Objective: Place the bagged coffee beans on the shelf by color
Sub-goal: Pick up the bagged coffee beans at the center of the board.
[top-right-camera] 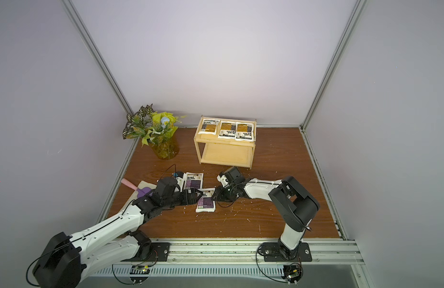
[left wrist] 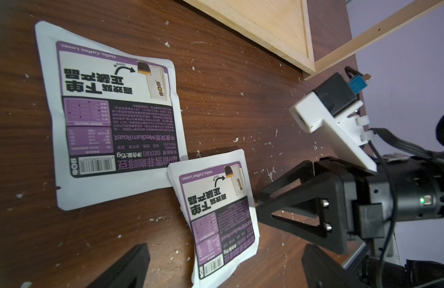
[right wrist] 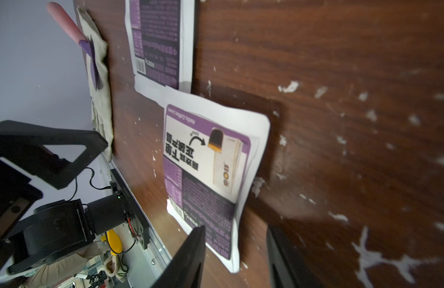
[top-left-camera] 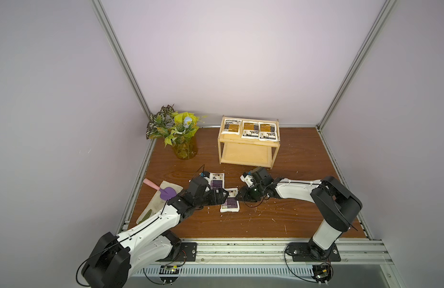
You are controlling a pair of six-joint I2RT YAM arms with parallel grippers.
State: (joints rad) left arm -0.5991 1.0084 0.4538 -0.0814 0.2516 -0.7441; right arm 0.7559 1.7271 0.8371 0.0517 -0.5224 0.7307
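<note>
Three orange-labelled pouches (top-left-camera: 249, 129) lie in a row on the top tier of the shelf (top-left-camera: 246, 159), and its lower tier is bare. Two purple-labelled pouches remain on the bench (top-left-camera: 266, 219), so the step in hand looks like picking up the nearer purple pouch (top-left-camera: 230, 202).

That pouch lies directly between the two sets of fingers. The left gripper (top-left-camera: 224, 195) is at one long side and the right gripper (top-left-camera: 239, 195) at the other. Its long axis runs across the line joining them, from the shelf side toward the robot's base. The right arm is the closer. The right looks the better placed, because in its wrist view the right gripper (right wrist: 235, 228) has its fingers apart with the pouch's long edge (right wrist: 206, 162) between them. They have not clamped on it. In the left wrist view the left gripper (left wrist: 224, 249) has its fingers wide apart, with the pouch's barcode end in front of the gap.

The farther purple pouch (top-left-camera: 217, 180) lies beyond the left fingers toward the shelf.

In both top views the arms hide the contact. The right wrist view shows what they cannot: the long edge is raised off the bench, with shadow beneath. The left wrist view shows the two purple pouches (left wrist: 111, 119) meeting at one corner, the nearer one apparently on top.
</note>
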